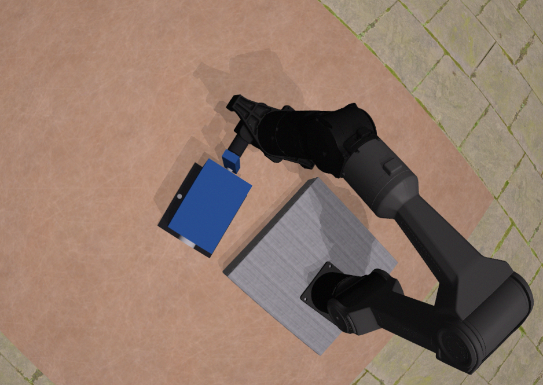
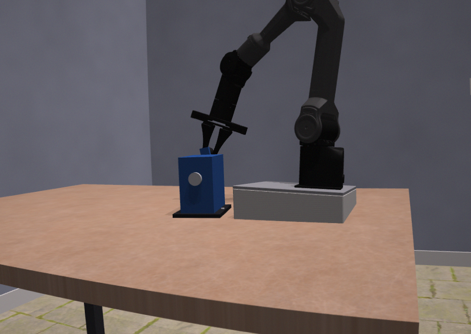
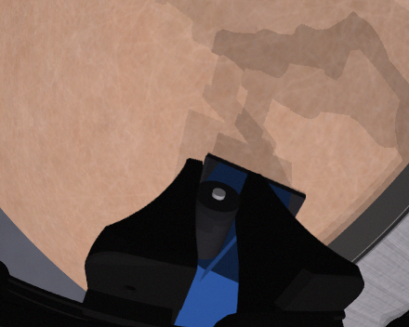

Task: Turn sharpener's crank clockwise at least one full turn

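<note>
Now gripper (image 3: 220, 237) clamped on crank handle (image 3: 213, 220) behind sharpener (image 2: 201, 184).

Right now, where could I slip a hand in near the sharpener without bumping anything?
Bare table lies in front of the sharpener, out to the near edge, and off to its left. It is crowded behind it, where the gripper is shut on the crank handle, and on its right, where only a narrow gap parts it from the grey base block.

A blue box-shaped sharpener (image 1: 209, 206) is standing upright on a black base plate (image 2: 201, 213). Its blue crank (image 1: 231, 160) is sticking out at one o'clock, its dark handle (image 3: 215, 220) lying clamped between black fingers.
</note>
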Controlling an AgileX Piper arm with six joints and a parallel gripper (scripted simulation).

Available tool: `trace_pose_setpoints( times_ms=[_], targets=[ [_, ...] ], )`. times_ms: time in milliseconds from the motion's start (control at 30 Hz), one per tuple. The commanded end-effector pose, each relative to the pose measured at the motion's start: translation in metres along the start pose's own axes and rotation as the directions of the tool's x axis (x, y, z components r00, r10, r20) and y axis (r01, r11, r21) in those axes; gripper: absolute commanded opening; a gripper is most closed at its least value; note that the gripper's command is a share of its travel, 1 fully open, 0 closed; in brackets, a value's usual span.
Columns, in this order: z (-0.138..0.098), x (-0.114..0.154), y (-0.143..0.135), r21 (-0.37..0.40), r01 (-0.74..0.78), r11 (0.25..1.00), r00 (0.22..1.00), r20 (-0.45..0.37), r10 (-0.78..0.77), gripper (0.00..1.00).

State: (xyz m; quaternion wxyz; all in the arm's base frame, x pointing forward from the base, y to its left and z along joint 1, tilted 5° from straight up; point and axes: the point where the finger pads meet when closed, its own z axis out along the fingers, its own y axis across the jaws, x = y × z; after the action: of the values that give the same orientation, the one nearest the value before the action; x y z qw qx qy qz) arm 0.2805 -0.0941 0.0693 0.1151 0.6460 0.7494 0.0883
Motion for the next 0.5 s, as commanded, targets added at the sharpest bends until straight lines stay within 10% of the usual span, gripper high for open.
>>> trace_pose_setpoints(
  times_ms=[0, 467],
  targets=[
    [0.0012, -0.0004, 0.0028, -0.002, 0.0, 1.0, 1.0, 0.001, 0.0, 0.2],
    [0.0079, -0.0004, 0.011, -0.002, 0.0, 1.0, 1.0, 0.001, 0.0, 0.2]
  ],
)
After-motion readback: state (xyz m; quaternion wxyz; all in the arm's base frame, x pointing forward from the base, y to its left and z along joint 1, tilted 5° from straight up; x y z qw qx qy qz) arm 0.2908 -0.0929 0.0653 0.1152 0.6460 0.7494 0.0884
